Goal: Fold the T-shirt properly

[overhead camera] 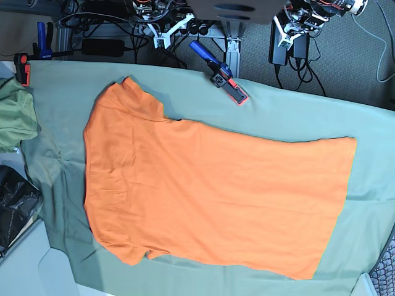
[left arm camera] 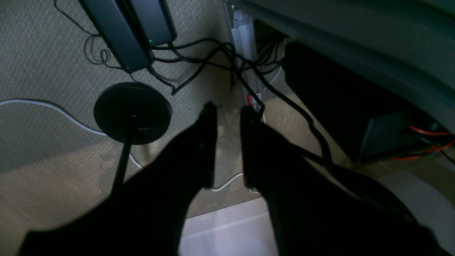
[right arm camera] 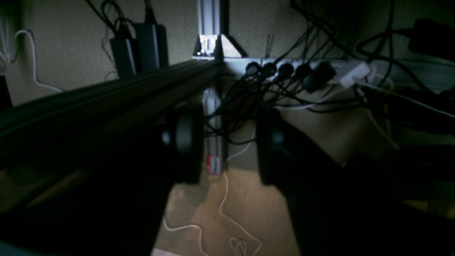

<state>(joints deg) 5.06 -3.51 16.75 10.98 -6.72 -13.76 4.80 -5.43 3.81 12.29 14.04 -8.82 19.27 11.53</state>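
The orange T-shirt (overhead camera: 210,197) lies spread flat on the sage-green cloth (overhead camera: 290,120) that covers the counter, its neck and sleeves toward the base view's left edge and its hem toward the right. Both arms are drawn back beyond the counter's far edge, well apart from the shirt.

The left gripper (left arm camera: 228,110) points down at the carpeted floor (left arm camera: 46,149), its two dark fingers (left arm camera: 208,142) standing apart with a narrow strip of carpet visible between them and nothing held. Ahead of it to its left sits a round black stand base (left arm camera: 132,112); farther ahead lie a dark power brick (left arm camera: 131,32) and a tangle of black cables (left arm camera: 220,57).

The right gripper (right arm camera: 229,142) also hangs off the counter with its jaws apart and empty. Straight ahead of it runs a metal frame post (right arm camera: 211,21), and ahead to its right a power strip (right arm camera: 320,71) packed with plugs.

A blue-handled clamp (overhead camera: 217,71) grips the cloth at the counter's far edge, nearer to the grippers than the shirt is. An olive-green garment (overhead camera: 13,117) lies at the counter's left end.
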